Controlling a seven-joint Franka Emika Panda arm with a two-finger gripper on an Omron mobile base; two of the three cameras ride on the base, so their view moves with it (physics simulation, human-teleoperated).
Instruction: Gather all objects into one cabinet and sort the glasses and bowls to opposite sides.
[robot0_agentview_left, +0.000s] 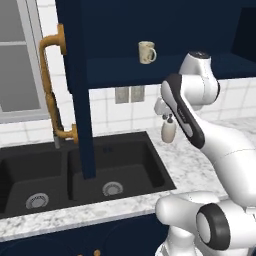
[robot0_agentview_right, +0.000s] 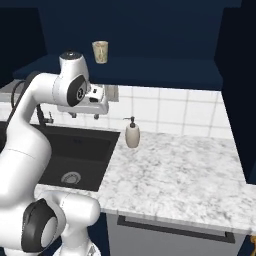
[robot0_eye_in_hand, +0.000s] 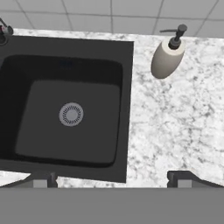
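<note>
The gripper (robot0_eye_in_hand: 112, 179) hangs above the near edge of the black sink (robot0_eye_in_hand: 127, 109) and the marble counter (robot0_eye_in_hand: 175, 131), its two dark fingertips (robot0_eye_in_hand: 43, 178) standing wide apart at the bottom of the hand view with nothing between them. In the right base view the gripper (robot0_agentview_right: 85, 116) juts from the wrist and points downward over the sink. Beyond it, on the counter just beside the sink's right rim, stands the soap bottle (robot0_agentview_right: 132, 134), upright, its pump spout pointing left. Farther back and higher, the mug (robot0_agentview_left: 147, 52) stands alone on the shelf of the open dark-blue upper cabinet (robot0_agentview_left: 125, 67), well apart from the gripper. It is upright, long axis vertical and mouth up; in the left base view its loop handle points right. From the right base view the mug (robot0_agentview_right: 100, 52) shows no handle.
</note>
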